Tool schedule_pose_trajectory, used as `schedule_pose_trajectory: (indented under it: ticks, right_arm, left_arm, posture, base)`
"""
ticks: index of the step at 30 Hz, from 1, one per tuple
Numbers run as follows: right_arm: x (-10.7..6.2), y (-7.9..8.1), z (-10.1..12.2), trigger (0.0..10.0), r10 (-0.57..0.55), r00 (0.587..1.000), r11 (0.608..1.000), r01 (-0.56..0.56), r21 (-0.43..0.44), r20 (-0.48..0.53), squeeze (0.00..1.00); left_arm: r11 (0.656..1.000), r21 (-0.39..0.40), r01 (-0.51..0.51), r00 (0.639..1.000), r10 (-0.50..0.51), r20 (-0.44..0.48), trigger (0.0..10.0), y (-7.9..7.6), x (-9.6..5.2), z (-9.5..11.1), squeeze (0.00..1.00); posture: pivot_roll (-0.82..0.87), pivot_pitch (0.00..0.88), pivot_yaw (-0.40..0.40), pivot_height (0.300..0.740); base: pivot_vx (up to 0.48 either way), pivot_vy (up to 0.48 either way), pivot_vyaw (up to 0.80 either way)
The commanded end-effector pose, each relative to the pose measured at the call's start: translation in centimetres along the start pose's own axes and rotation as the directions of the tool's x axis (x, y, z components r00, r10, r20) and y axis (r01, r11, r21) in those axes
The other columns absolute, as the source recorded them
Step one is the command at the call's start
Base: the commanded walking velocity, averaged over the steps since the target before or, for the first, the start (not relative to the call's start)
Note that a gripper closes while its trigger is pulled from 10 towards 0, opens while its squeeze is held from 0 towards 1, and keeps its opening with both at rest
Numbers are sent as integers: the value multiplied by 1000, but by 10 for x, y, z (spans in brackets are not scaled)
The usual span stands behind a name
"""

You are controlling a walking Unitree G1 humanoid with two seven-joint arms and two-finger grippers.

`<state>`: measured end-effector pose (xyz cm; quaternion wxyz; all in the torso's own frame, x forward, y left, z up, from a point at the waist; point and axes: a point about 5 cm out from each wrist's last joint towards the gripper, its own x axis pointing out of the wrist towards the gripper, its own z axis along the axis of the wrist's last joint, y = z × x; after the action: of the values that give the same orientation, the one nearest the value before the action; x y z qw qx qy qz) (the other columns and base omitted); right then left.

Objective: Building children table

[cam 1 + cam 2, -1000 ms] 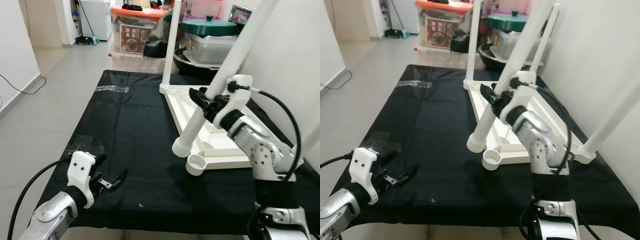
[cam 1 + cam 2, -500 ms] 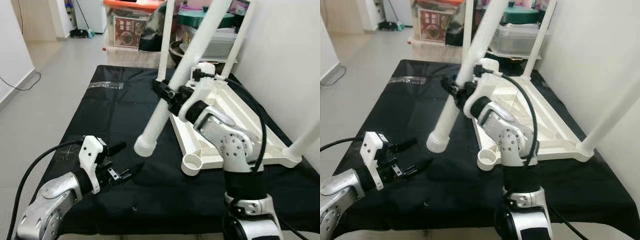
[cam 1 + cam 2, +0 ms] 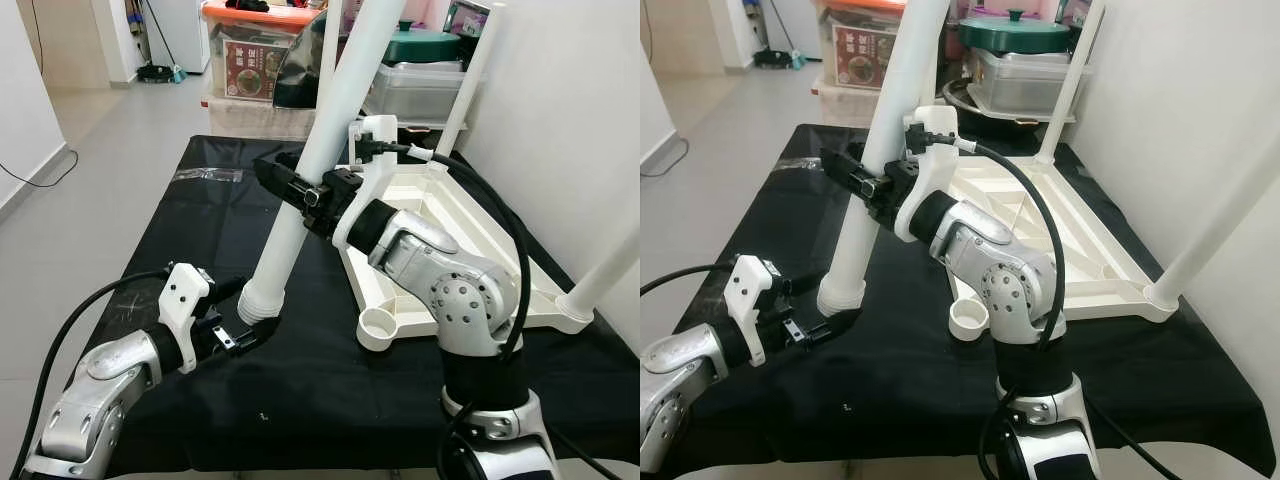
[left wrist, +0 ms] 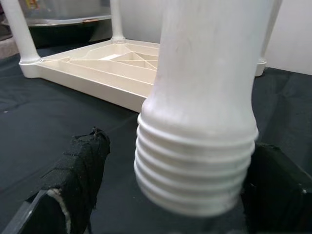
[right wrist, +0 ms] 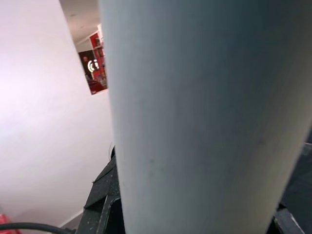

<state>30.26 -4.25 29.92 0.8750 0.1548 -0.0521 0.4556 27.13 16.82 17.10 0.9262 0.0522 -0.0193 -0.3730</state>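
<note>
Legs: three on tabletop (image 3: 450,215), one loose leg (image 3: 310,170) between right gripper (image 3: 300,190) fingers.

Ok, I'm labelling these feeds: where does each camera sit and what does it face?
Left eye view: head, looking down at the black table; both arms show, right pincer gripping the white leg.
Right eye view: same head, same scene with the upturned tabletop.
Left wrist view: along the left pincer, its fingers flanking the leg's threaded end.
Right wrist view: pressed against the leg.
All share the leg.
</note>
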Motion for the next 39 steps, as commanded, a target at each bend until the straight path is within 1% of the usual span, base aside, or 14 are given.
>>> schedule_pose_trajectory:
  ticks: [1,10,11,12,13,22,23,25,26,31,32,33,34,39]
  right_arm:
    - [0,10,-1,0,61,998,998,-61,-5,-9,0]
    - [-1,15,-8,0,76,997,997,-76,-8,-33,0]
    - [-1,15,-9,0,76,996,997,-77,-8,-36,0]
    - [-1,15,-9,0,76,996,997,-77,-8,-36,0]
    - [-1,15,-9,0,75,996,997,-75,-8,-37,0]
    - [-3,13,-9,0,61,997,998,-61,-14,-41,0]
    - [-1,11,-10,10000,48,998,999,-49,-20,-51,0]
    - [0,10,-10,10000,39,998,999,-40,-25,-58,0]
    - [-1,8,-9,10000,50,998,999,-50,-19,-39,1000]
    - [-7,3,-8,10000,80,997,996,-80,-41,-6,898]
    - [-10,2,-7,10000,103,995,994,-103,-41,9,373]
    - [-10,2,-7,10000,103,995,994,-103,-41,9,373]
    - [-14,1,-5,10000,145,989,989,-144,-39,28,0]
    - [-29,9,-11,10000,364,931,931,-364,-13,-7,0]
  left_arm:
    - [1000,10,27,1000,-27,-9,10000,-2,4,-3,0]
    - [998,22,65,998,-66,20,10000,-6,11,3,0]
    - [997,22,74,997,-75,21,4157,-7,12,2,0]
    - [997,22,74,997,-75,21,4157,-7,12,2,0]
    - [996,19,86,996,-86,29,0,-8,12,1,0]
    - [992,23,127,992,-127,14,0,-15,8,-4,0]
    - [992,19,123,992,-123,3,0,-15,8,-6,0]
    - [993,16,121,993,-121,-4,0,-15,9,-7,0]
    - [992,16,125,992,-125,-12,10000,-16,8,-7,0]
    - [984,61,167,986,-167,-12,10000,-21,7,-1,0]
    - [978,74,194,981,-194,-10,10000,-25,6,2,0]
    - [978,74,194,981,-194,-10,10000,-25,6,2,0]
    - [971,82,225,974,-225,-3,10000,-29,4,7,0]
    - [928,103,359,933,-361,0,10000,-47,-4,22,0]
  posture:
    - [74,0,-110,740]
    - [75,0,-107,740]
    - [72,0,-105,740]
    - [72,0,-105,740]
    - [69,0,-103,740]
    - [76,0,-109,740]
    - [77,0,-111,740]
    - [77,0,-111,740]
    - [79,0,-115,740]
    - [83,0,-116,740]
    - [100,0,-124,740]
    - [100,0,-124,740]
    - [105,0,-126,740]
    - [113,0,-126,740]
  base:
    - [0,0,0]
    - [0,0,0]
    - [0,0,0]
    - [0,0,0]
    - [0,0,0]
    - [0,0,0]
    - [0,0,0]
    - [0,0,0]
    - [0,0,0]
    - [0,0,0]
    - [0,0,0]
    - [0,0,0]
    - [0,0,0]
    - [0,0,0]
